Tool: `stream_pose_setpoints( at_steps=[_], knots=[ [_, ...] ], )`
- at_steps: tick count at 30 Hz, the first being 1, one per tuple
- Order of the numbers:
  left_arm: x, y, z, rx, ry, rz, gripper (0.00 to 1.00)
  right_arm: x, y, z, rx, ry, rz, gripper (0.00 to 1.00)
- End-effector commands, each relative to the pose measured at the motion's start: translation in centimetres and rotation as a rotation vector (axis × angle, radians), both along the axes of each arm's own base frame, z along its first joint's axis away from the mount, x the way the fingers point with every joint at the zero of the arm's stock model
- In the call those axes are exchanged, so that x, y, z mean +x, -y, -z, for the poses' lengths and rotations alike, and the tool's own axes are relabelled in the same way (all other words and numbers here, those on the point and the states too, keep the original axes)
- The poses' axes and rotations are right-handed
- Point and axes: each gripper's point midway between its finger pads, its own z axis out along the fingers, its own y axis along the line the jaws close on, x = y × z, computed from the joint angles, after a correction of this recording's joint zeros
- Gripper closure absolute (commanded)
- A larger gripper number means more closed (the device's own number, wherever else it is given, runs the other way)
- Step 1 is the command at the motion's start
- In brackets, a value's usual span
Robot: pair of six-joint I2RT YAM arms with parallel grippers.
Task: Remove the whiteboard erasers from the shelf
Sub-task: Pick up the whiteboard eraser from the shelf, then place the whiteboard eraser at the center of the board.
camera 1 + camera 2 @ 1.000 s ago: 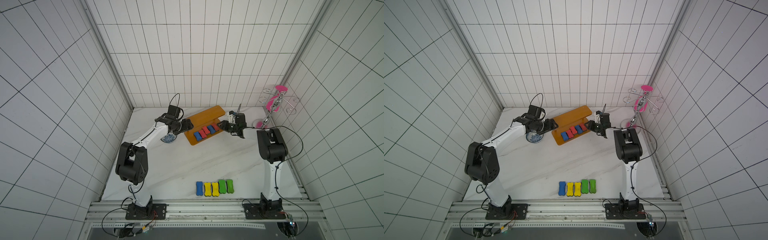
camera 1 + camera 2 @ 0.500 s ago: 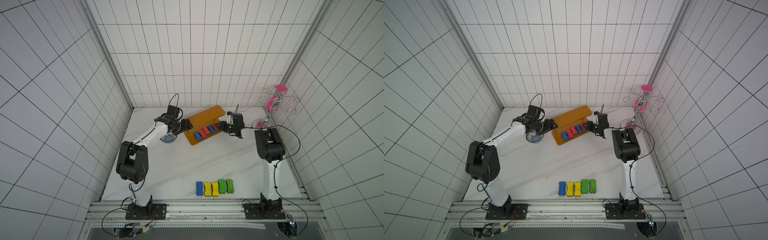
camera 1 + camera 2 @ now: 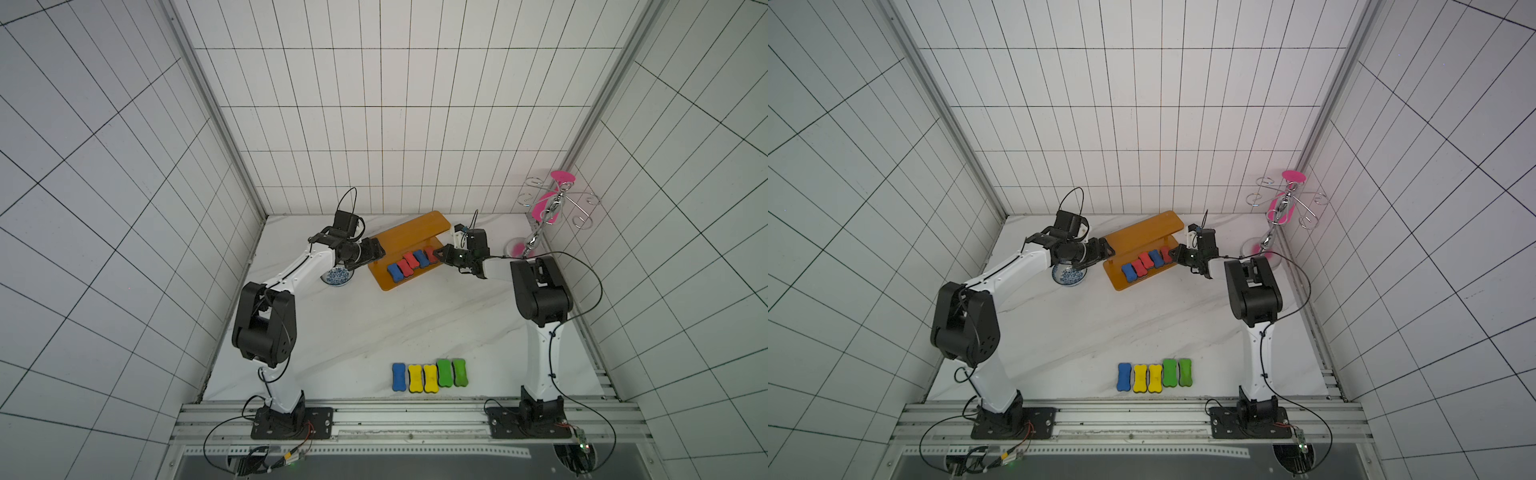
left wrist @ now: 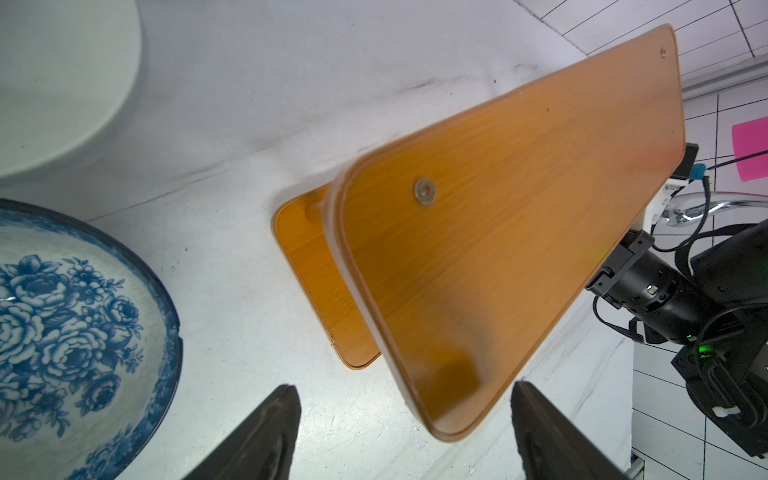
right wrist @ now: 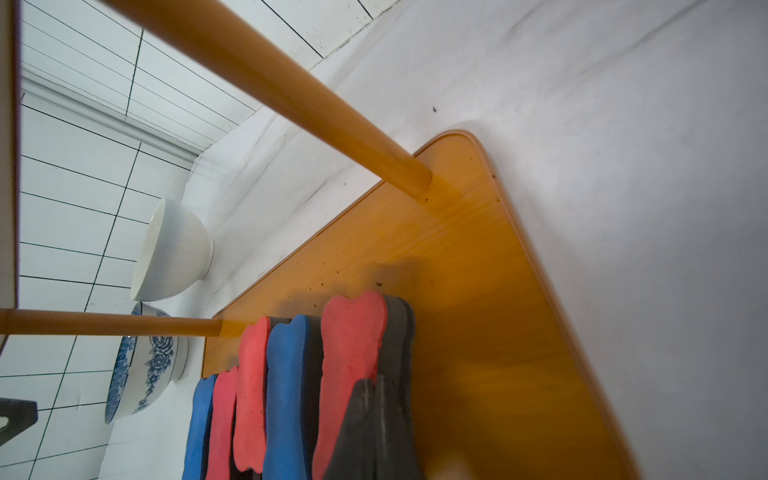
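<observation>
white tiles close the cell on three sides, and under both arms lies a white marbled tabletop. far back, about the middle, i see the small two-tier orange-brown wooden shelf standing askew to the wall. on its lower board five bone-shaped foam whiteboard erasers sit packed side by side, touching: blue, red, red, blue, red from left to right. the other five erasers lie off the shelf in a neat row near the front edge, right of centre: one blue, two yellow, two green.

the right gripper is low at the shelf's right end, at the last red eraser. its jaws are pressed together. in the right wrist view the dark fingers lie against that eraser's dark felt side, and i cannot tell whether they pinch any of it.

the left gripper hangs at the shelf's left end with its jaws wide apart. in its wrist view a corner of the upper board shows between the fingers; whether they touch it i cannot tell. just left of that gripper a blue-and-white flowered porcelain bowl sits on the table, partly under the arm. at the far right stands a chrome hook stand with pink pieces on it.
</observation>
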Motion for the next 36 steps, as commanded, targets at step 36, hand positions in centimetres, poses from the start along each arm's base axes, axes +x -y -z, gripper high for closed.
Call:
stream_pose_setpoints(
  at_steps=[36],
  knots=[
    [-4.3,0.9,-2.2,0.009,0.034,0.037,0.17,-28.0,7.6,0.6,-0.152,-0.196,0.263,1.0]
  ],
)
